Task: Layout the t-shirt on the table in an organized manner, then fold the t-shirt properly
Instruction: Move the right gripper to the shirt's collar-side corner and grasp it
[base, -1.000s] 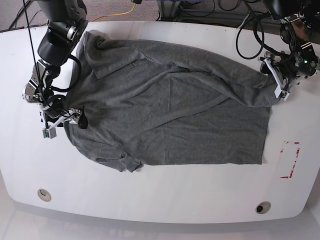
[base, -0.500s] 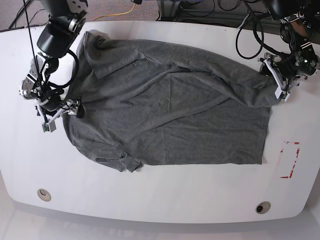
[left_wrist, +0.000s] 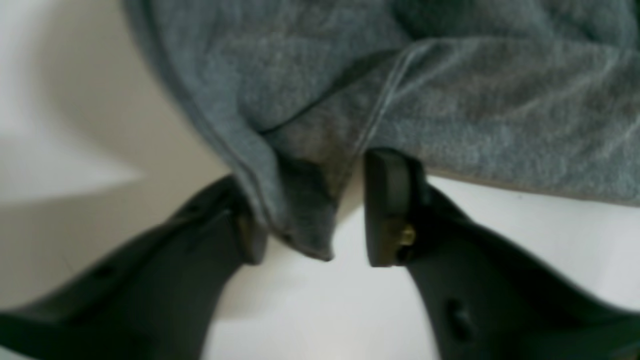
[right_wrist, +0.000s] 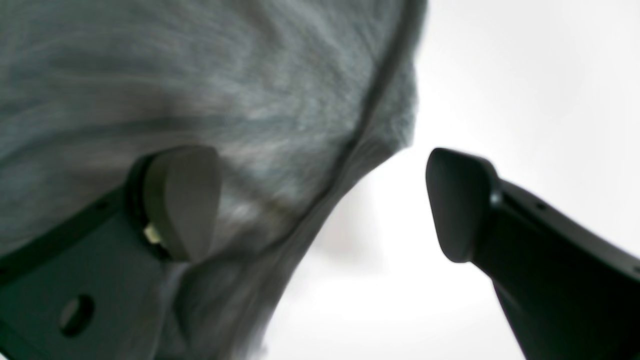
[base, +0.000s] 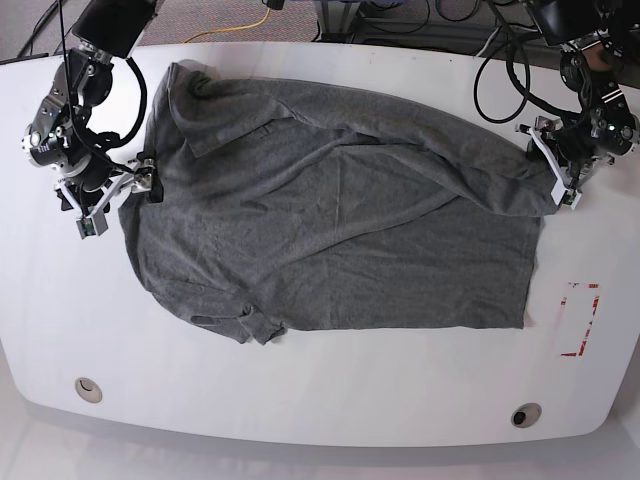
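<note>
The grey t-shirt (base: 340, 220) lies spread across the white table (base: 320, 400), creased, with a sleeve folded at the lower left. My left gripper (base: 560, 185) is at the shirt's right edge. In the left wrist view its jaws (left_wrist: 315, 220) stand narrow around a hanging corner of the t-shirt (left_wrist: 450, 100); one pad touches the cloth and a gap shows at the other. My right gripper (base: 112, 200) is at the shirt's left edge, wide open (right_wrist: 320, 200), one finger over the t-shirt (right_wrist: 200, 75) and the other over bare table.
A red tape rectangle (base: 580, 320) marks the table at the right. Two round cable holes (base: 88, 388) (base: 525, 414) sit near the front edge. Black cables (base: 500, 60) hang behind the back right corner.
The right arm has moved toward the back of the table along the shirt's left edge. The left gripper's jaws have narrowed around the shirt's right corner.
</note>
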